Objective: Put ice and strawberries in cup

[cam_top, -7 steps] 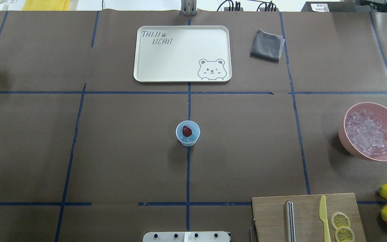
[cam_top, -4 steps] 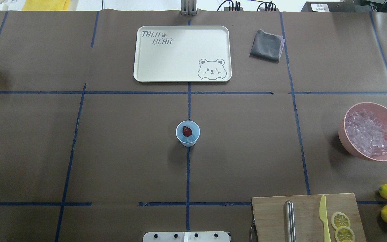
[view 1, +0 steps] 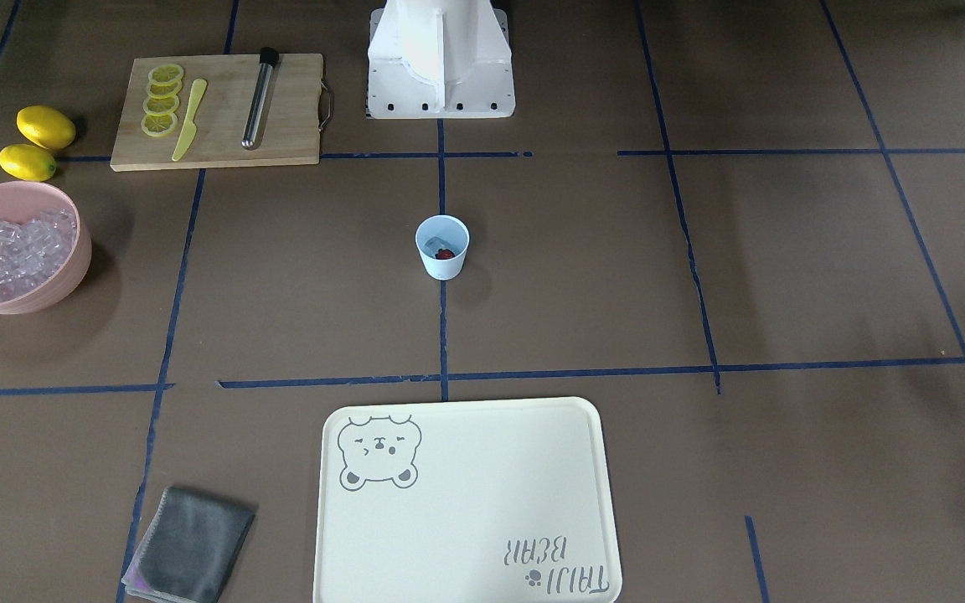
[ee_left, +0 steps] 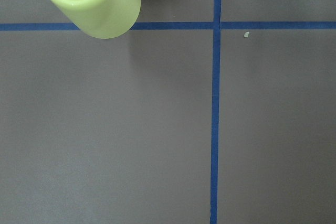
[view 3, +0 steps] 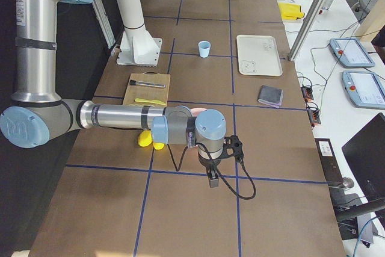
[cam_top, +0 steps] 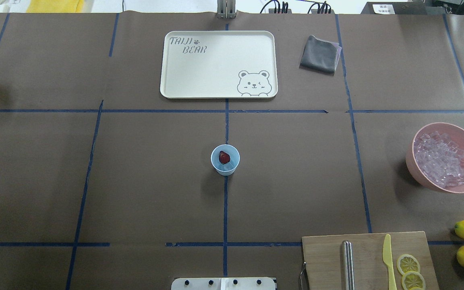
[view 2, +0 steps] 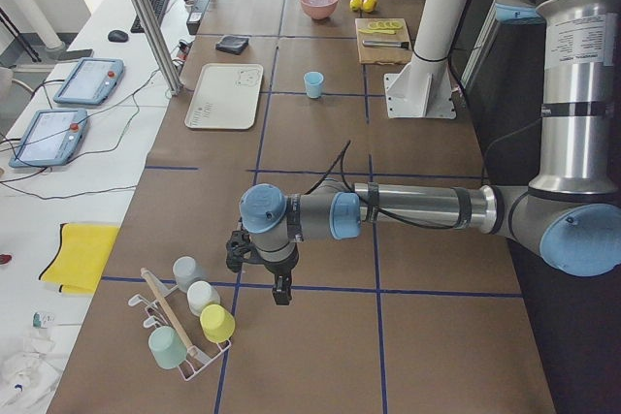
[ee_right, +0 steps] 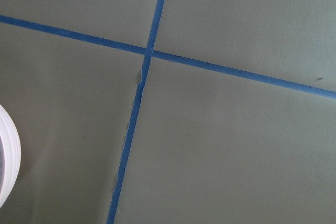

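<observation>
Tabletop [cam_top: 147, 181] spreads wide around cup [cam_top: 226, 170].

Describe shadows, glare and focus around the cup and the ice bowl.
Overhead exterior: the cup casts a soft-edged shadow beside it, no glare. Exterior front-facing: the pink bowl throws a darker shadow; the ice glints faintly. Left wrist-mounted: evenly lit, the blue tape sharp.
</observation>
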Motion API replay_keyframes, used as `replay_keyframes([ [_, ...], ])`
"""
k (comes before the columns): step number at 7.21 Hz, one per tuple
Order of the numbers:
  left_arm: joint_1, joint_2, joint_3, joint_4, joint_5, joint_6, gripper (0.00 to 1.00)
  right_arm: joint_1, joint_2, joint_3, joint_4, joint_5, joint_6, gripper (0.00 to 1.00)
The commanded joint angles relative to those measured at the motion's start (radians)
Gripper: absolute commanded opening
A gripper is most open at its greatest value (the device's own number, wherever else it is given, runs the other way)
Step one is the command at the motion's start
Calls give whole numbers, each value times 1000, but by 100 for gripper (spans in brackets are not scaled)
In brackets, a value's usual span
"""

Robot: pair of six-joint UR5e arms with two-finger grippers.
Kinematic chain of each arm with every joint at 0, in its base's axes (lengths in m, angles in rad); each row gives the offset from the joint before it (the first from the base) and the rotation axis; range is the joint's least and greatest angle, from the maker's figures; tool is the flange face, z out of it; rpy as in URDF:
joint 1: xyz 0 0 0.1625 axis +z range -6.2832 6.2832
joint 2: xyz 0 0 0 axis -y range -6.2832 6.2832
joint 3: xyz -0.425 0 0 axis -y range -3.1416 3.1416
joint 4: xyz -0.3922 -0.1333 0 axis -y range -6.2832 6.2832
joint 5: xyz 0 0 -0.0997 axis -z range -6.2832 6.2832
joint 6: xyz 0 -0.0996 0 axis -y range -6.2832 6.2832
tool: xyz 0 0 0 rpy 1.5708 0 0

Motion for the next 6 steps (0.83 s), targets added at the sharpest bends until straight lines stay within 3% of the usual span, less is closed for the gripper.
replay_keyframes([
  [1,-1,18,-6,1,1,0,100,-1,-15,-1,0,0,0,100],
  [6,-1,39,-17,3,1,0,100,-1,-28,-1,-2,0,2,100],
])
